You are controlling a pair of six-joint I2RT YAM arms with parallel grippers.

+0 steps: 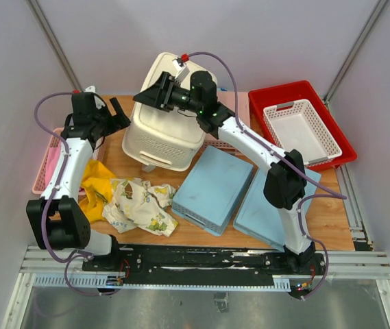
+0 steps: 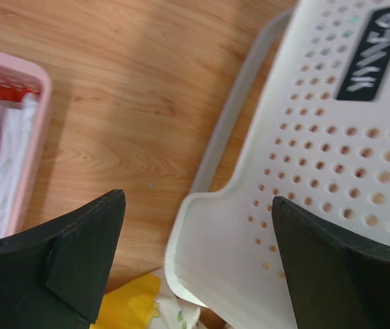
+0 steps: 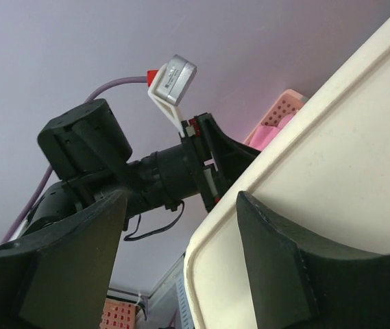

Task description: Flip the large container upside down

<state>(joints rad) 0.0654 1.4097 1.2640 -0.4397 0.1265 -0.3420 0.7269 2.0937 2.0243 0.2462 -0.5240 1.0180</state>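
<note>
Left gripper (image 2: 196, 205) first, since its black fingers fill the bottom of that wrist view. They're spread wide with nothing held. Just past them is a corner of the large container (image 2: 332, 151), with its dotted wall and a dark label facing the lens. From overhead the left gripper (image 1: 118, 113) hangs right beside the container's left side, and I can't tell if it touches.

Right gripper (image 3: 181, 205) is spread apart too, straddling a rounded edge of the large container (image 3: 332, 178). The edge sits up against 1 finger with a clear gap to the other, so it isn't clamped. Overhead, the right gripper (image 1: 147, 97) is at the container's upper left edge.

The large container (image 1: 167, 130) sits on the wooden table (image 1: 332, 219). It looks tipped, with a smooth broad face up and the perforated wall toward the arm bases. I can't tell which way the opening points.

- Left of the container: a pink basket (image 1: 44, 164).
- In front of it: a yellow cloth (image 1: 95, 188) touching a patterned cloth (image 1: 140, 205).
- Front-right: 2 blue bins (image 1: 212, 186) side by side.
- Right of it: a red tray (image 1: 287, 92) with a white lattice basket (image 1: 301, 130) in it.
</note>
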